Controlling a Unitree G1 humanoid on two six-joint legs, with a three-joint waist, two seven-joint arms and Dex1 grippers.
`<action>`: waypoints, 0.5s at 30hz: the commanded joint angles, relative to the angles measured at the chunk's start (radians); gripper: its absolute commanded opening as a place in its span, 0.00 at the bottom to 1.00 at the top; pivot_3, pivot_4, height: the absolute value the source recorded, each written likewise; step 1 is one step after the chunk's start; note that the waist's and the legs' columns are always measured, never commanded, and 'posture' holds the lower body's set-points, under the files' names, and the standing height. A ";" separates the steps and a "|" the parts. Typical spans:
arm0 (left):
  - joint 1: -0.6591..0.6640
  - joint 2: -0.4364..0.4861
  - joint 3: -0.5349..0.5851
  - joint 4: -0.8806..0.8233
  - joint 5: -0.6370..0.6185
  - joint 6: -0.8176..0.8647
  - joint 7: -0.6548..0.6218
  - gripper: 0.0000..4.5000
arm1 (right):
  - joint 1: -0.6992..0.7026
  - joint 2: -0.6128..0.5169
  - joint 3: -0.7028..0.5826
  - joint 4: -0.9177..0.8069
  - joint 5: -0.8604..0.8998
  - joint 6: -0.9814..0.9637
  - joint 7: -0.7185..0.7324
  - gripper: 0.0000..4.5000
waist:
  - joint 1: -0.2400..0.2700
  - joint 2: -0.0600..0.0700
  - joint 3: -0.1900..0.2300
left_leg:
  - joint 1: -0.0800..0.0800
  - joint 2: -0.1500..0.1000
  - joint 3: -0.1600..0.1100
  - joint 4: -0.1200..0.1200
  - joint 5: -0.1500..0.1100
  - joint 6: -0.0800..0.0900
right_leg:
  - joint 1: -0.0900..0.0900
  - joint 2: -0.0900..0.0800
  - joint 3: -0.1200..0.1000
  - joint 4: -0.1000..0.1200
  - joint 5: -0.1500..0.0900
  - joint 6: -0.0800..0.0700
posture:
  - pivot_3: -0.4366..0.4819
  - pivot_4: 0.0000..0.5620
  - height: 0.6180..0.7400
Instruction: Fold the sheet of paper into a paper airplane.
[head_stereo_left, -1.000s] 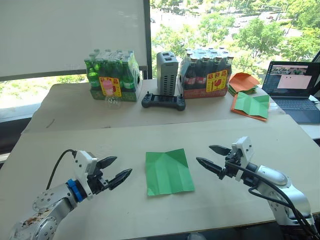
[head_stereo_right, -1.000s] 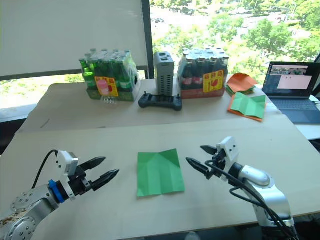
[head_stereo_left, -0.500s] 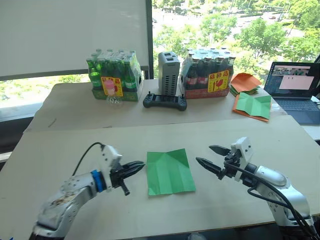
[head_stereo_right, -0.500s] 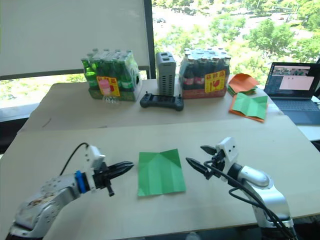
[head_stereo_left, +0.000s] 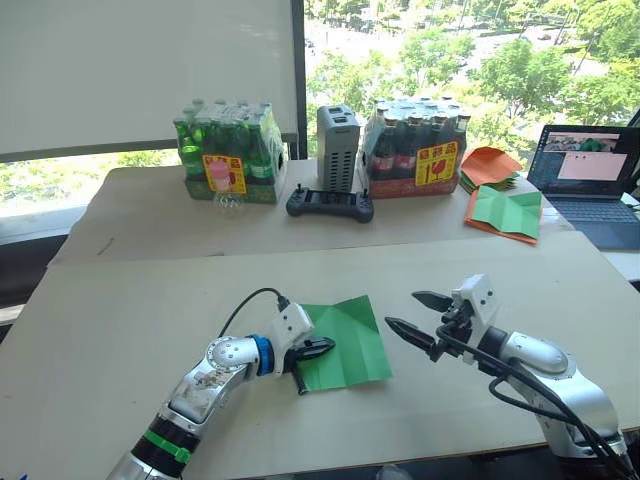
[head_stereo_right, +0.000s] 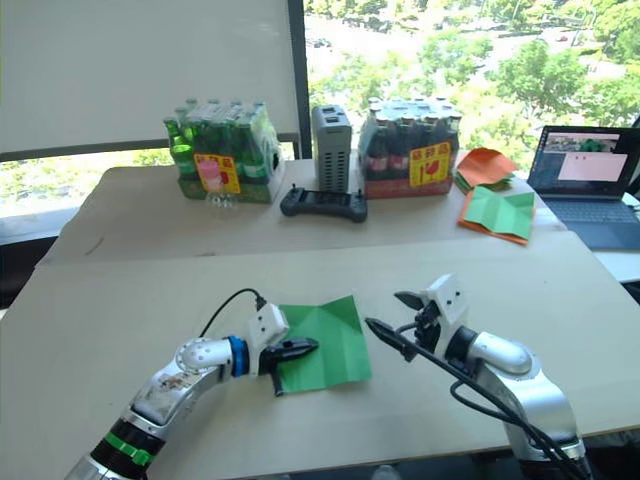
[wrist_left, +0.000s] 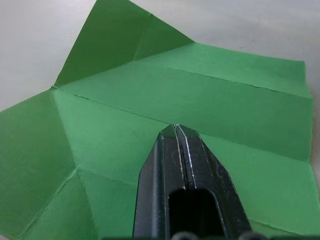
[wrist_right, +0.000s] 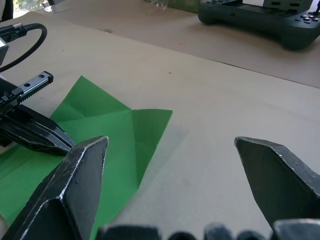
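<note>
The sheet of paper (head_stereo_left: 350, 335) is bright green and creased, lying flat on the near table with both top corners unfolded. A paper airplane is out of view. My left gripper (head_stereo_left: 326, 348) is shut, its tips lying over the sheet's left part, and the left wrist view shows the closed fingers (wrist_left: 175, 150) above the green sheet of paper (wrist_left: 210, 95) with nothing between them. Just right of the sheet, my right gripper (head_stereo_left: 402, 310) is open and apart from the paper. In the right wrist view its fingers (wrist_right: 80, 175) frame the sheet's corner (wrist_right: 125, 130).
On the rear table stand a pack of green bottles (head_stereo_left: 228, 152), a grey box (head_stereo_left: 336, 133), a pack of dark bottles (head_stereo_left: 417, 148) and a black controller (head_stereo_left: 329, 204). An orange paper pile (head_stereo_left: 488, 163), a green sheet on orange paper (head_stereo_left: 505, 212) and a laptop (head_stereo_left: 590, 175) lie at the right.
My left gripper has shut and reached right, from the table's left side onto the sheet's left part. The right gripper has shifted slightly left toward the sheet.
</note>
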 joint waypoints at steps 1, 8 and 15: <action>0.021 0.032 -0.024 0.033 0.057 0.030 -0.008 0.00 | 0.017 -0.040 -0.021 -0.070 0.027 0.058 -0.004 0.74 | 0.000 0.000 0.000 | 0.000 0.000 0.000 0.000 0.000 0.000 | 0.000 0.000 0.000 0.000 0.000 0.000 | 0.48 0.27 0.96; 0.036 0.033 -0.020 0.002 0.059 0.045 -0.015 0.00 | 0.139 -0.216 0.030 -0.152 0.036 0.233 0.067 0.21 | -0.001 0.000 -0.001 | 0.000 0.000 0.000 0.000 0.000 0.000 | 0.000 0.000 0.000 0.000 0.000 0.000 | 0.48 0.27 0.96; 0.045 0.033 -0.013 -0.013 0.060 0.059 -0.015 0.00 | 0.236 -0.246 0.096 -0.292 0.135 0.378 0.082 0.00 | 0.000 0.001 -0.002 | 0.001 0.001 0.000 0.000 -0.001 0.001 | 0.002 0.000 -0.001 -0.001 0.000 0.000 | 0.48 0.27 0.96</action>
